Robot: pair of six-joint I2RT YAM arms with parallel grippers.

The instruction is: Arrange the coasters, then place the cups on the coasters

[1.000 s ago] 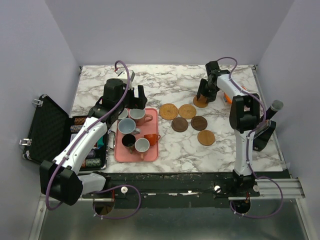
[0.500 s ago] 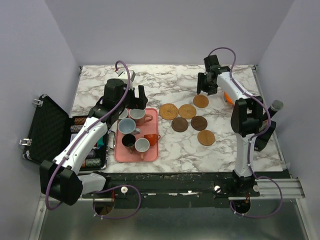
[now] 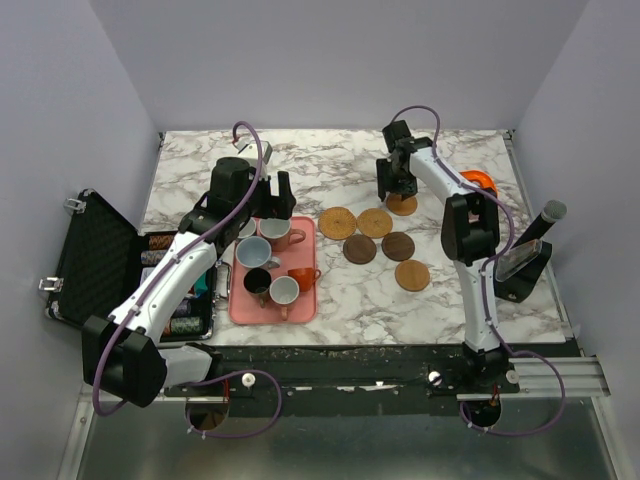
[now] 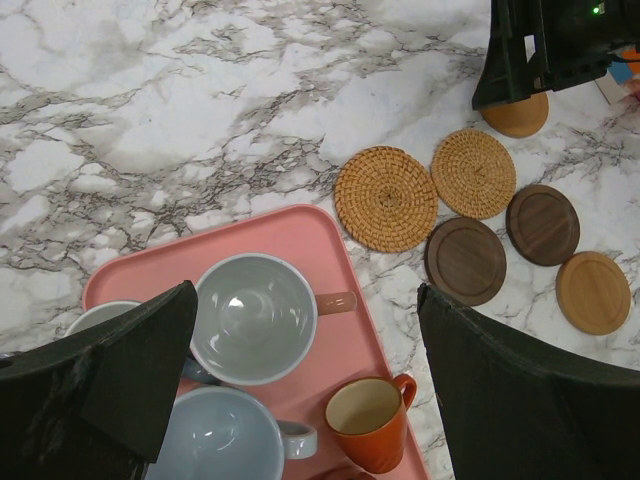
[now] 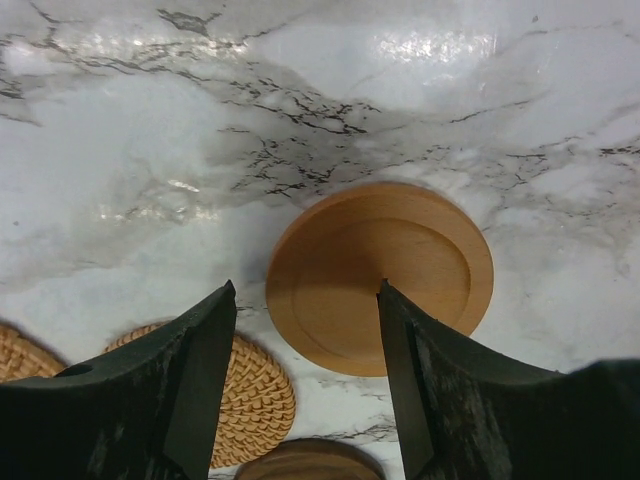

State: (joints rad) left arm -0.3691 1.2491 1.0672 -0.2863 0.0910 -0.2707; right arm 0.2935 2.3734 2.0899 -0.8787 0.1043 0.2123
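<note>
Six coasters lie right of the tray: two woven ones [image 3: 338, 222] [image 3: 375, 222], two dark brown [image 3: 360, 249] [image 3: 398, 245], one light wooden [image 3: 412, 275], and another light wooden coaster [image 5: 380, 275] flat on the marble. My right gripper [image 5: 305, 290] hovers open just over that last one, gripping nothing. Cups stand on the pink tray [image 4: 300, 225]: a grey-white one [image 4: 253, 318], a pale blue one [image 4: 210, 440], a small orange one [image 4: 370, 420], and in the top view a pink one [image 3: 280, 232] and a black one [image 3: 257, 282]. Above the tray, my left gripper [image 4: 305, 295] is wide open and empty.
An open black case [image 3: 90, 260] with small items lies off the table's left edge. An orange ring-shaped object [image 3: 478, 180] sits at the back right. A black stand [image 3: 525, 265] is at the right edge beside my right arm.
My right gripper has stayed low over the light wooden coaster and swung left, uncovering the orange ring. The coaster stays flat where it was. The left arm has not moved.
</note>
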